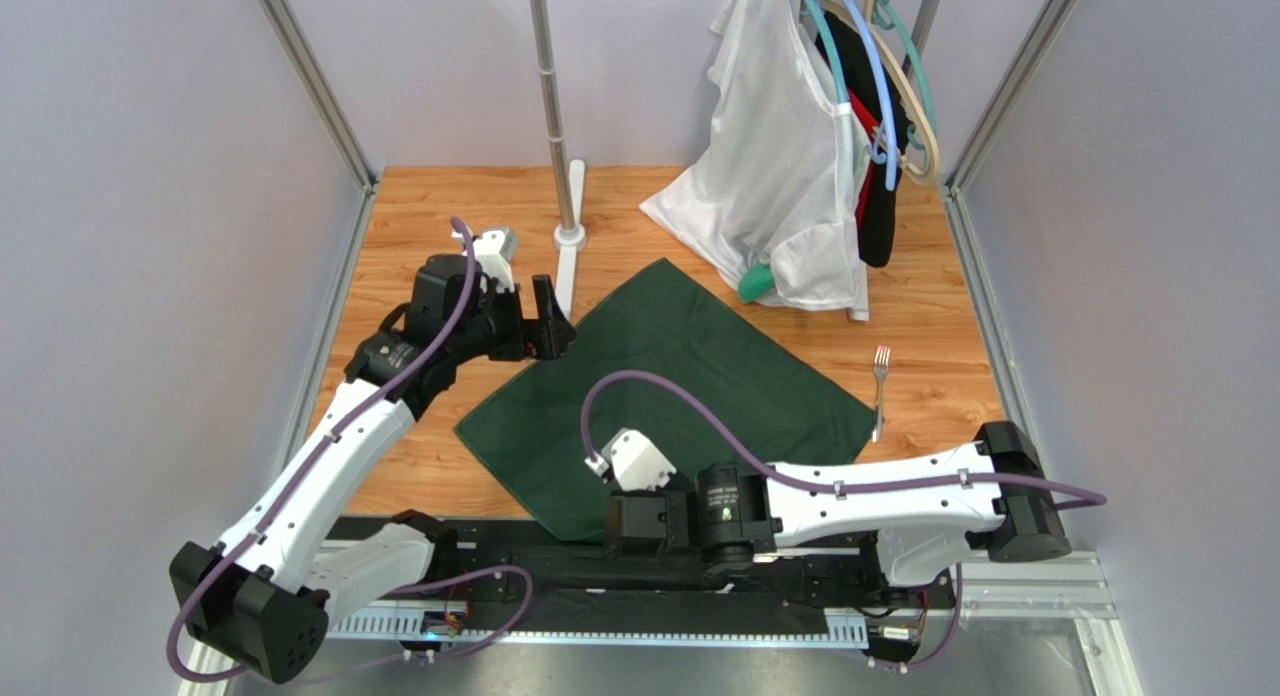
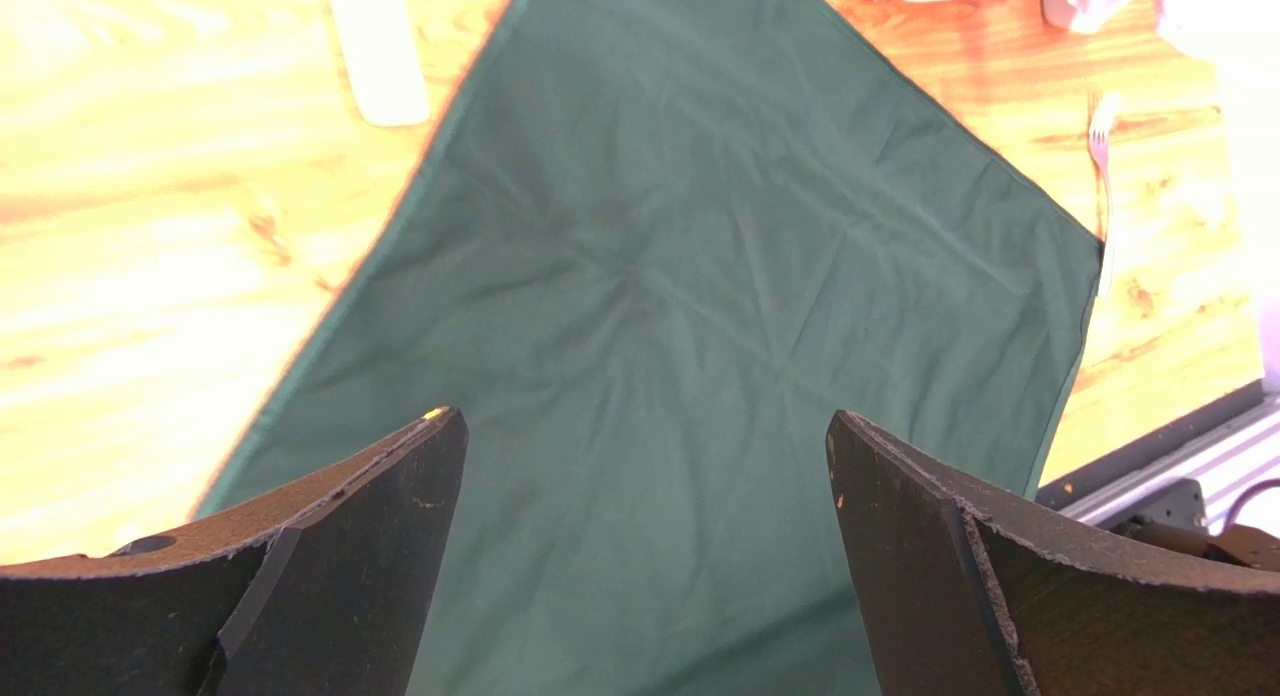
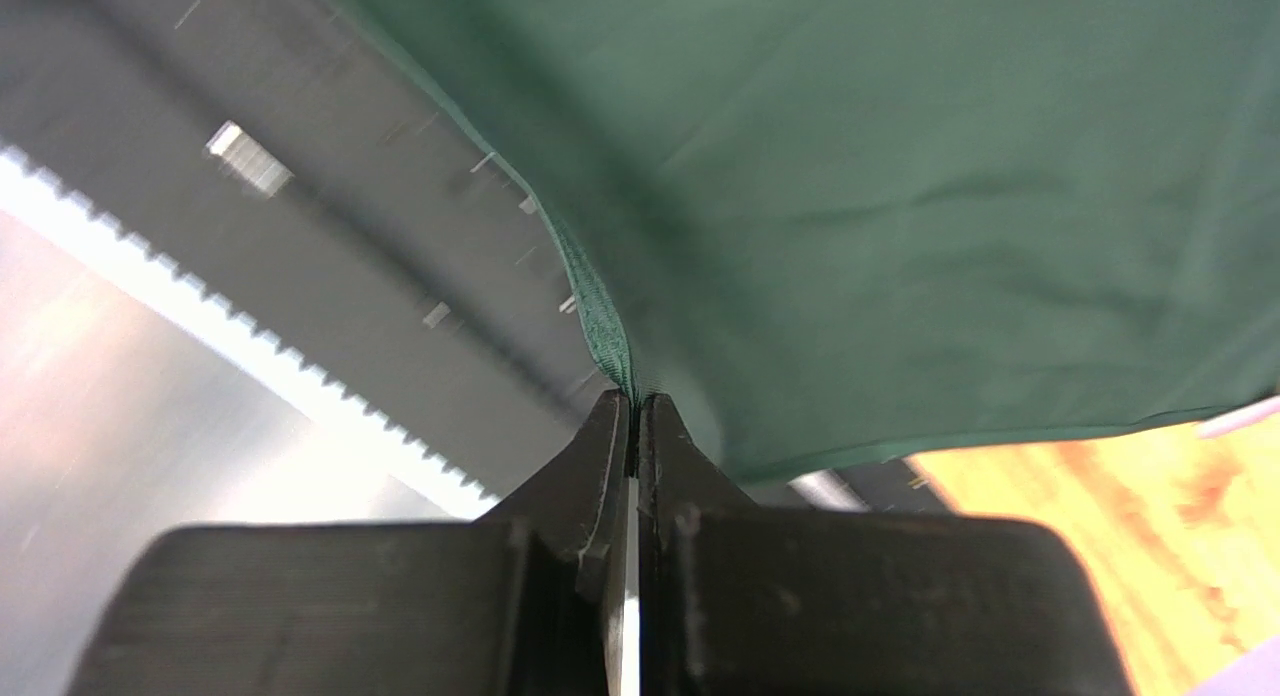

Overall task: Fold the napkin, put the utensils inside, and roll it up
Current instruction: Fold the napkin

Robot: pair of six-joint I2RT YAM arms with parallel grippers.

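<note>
The napkin (image 1: 669, 381) is lying spread out as a diamond on the wooden worktop (image 1: 436, 216), with its near corner reaching past the worktop's front edge over the dark rail. The left arm is stretching forward from its base. Its wrist is turning inward so that the left gripper (image 2: 639, 419) is hovering at the cloth's left edge with its jaws standing wide apart and nothing between them. The right arm is lying low, with its forearm running leftward along the front edge. The right gripper (image 3: 634, 404) is pinching the hem at the near corner, its jaws pressing together on the fabric. A fork (image 1: 879, 389) is resting on bare wood just beside the napkin's right corner, tines pointing away.
</note>
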